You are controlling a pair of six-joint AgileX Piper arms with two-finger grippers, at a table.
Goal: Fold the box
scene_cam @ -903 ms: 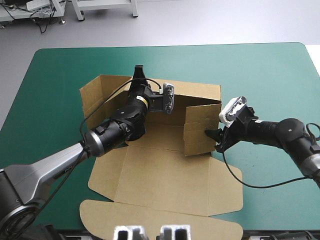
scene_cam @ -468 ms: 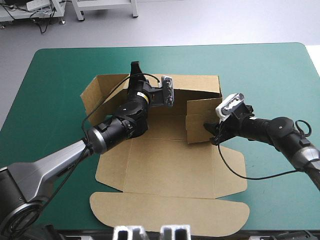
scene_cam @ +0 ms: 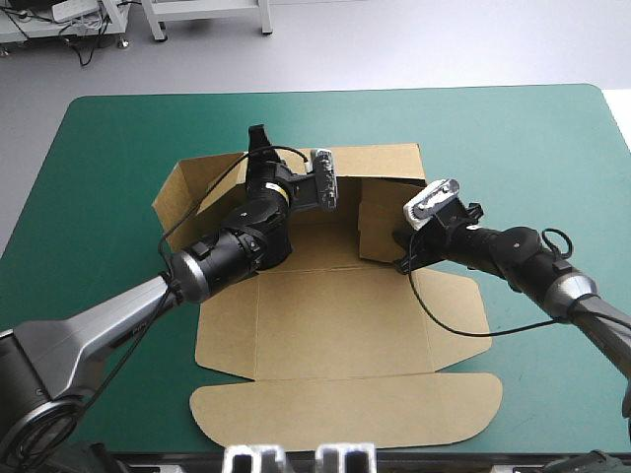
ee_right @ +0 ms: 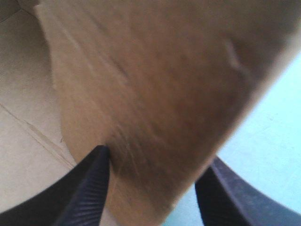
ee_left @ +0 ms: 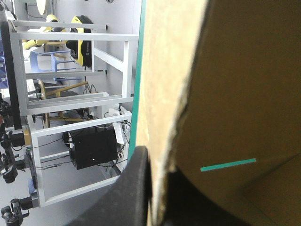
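We log the box (scene_cam: 335,325) near the middle of the teal-green surface (scene_cam: 513,138), partly erected. Its base panel lies flat, its back wall (scene_cam: 375,163) stands raised on the 12 o'clock side, and its lid (scene_cam: 345,409) lies flat toward 6 o'clock, close to the surface's near edge. At about 10 o'clock a side flap (scene_cam: 175,192) angles up and outward from the end of the back wall. At 3 o'clock of the base the right wall (scene_cam: 380,222) stands upright and turned inward, and a rounded flap (scene_cam: 454,315) lies flat on the surface beside it toward 4 o'clock. The left gripper (scene_cam: 258,146) is at the top edge of the back wall, toward 11 o'clock of the box. In the left wrist view the board's edge runs between its black fingers (ee_left: 134,188), one on each face, so we record it as clenched on the back wall. The right gripper (scene_cam: 402,254) sits at the near lower corner of the right wall. In the right wrist view its fingers (ee_right: 89,183) stand apart, released, with the brown panel filling the gap and rising ahead of them. The panel is blurred there, and we cannot tell whether either finger touches it. The two grippers are well apart, with the box's interior between them.
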